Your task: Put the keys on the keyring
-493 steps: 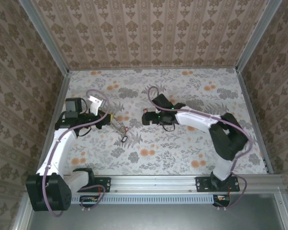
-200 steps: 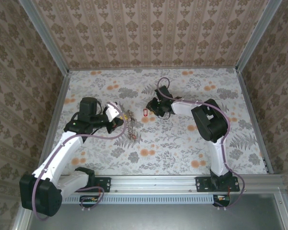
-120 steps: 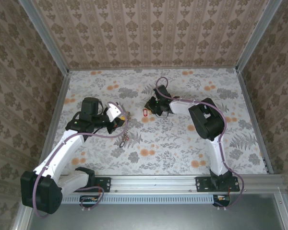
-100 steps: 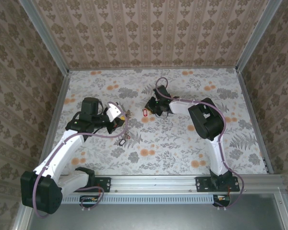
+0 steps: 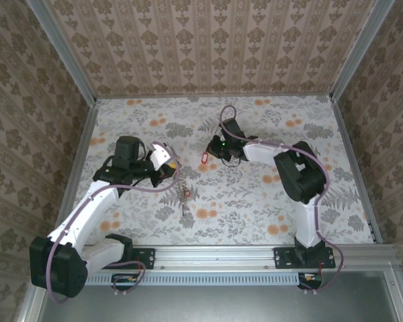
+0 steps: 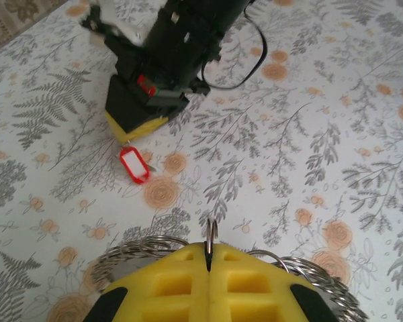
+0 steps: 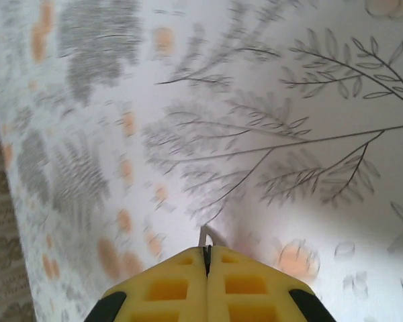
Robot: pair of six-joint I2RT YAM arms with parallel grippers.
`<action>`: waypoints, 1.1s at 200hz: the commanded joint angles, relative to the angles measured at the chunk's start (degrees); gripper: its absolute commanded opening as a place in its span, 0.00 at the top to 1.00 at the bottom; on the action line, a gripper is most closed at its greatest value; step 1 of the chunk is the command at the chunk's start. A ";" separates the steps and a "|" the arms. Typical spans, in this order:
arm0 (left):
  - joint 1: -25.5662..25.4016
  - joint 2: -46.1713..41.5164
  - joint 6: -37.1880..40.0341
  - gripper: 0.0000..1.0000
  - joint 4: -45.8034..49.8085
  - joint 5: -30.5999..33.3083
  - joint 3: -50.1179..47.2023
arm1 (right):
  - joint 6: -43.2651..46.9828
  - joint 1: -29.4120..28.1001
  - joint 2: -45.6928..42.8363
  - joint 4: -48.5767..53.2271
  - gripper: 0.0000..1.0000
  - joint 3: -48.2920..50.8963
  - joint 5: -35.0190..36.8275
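My left gripper (image 5: 170, 167) (image 6: 208, 258) is shut on the keyring (image 6: 211, 233), a bunch of thin silver wire rings that fan out on both sides of the yellow fingertips. Its short chain (image 5: 183, 193) dangles from it over the table. A key with a red head (image 6: 134, 165) (image 5: 205, 156) hangs at the tip of my right gripper (image 5: 214, 150) (image 6: 137, 127). In the right wrist view that gripper (image 7: 207, 253) is shut on a thin metal sliver (image 7: 204, 236) of the key, just above the floral cloth. The two grippers stand a short way apart.
The table (image 5: 255, 201) is covered with a floral cloth and walled on three sides by patterned panels (image 5: 208, 47). A metal rail (image 5: 215, 255) with both arm bases runs along the near edge. The right arm's elbow (image 5: 299, 176) rises over the right half.
My right gripper has shut at the red-headed key, and its elbow has swung to the right. The left gripper keeps hold of the keyring; the dangling chain has swung slightly right.
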State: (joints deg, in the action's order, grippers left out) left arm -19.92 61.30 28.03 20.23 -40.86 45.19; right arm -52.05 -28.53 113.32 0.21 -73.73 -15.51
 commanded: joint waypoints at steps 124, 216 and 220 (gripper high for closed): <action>-8.91 -3.54 4.40 1.00 -6.81 -13.02 4.35 | 53.26 -15.86 -47.20 17.92 1.00 12.42 2.02; -13.74 -3.88 -2.53 1.00 -13.70 -2.74 1.36 | 54.85 -19.18 -46.04 21.23 1.00 10.17 3.90; -13.74 -3.69 -2.96 1.00 -14.03 -2.74 1.47 | 54.86 -19.26 -46.12 20.94 1.00 10.41 4.50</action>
State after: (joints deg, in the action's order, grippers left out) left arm -33.12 57.74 28.75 10.72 -45.74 46.81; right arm 1.61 -46.96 67.05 22.06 -62.48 -13.87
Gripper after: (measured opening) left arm 0.055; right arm 0.054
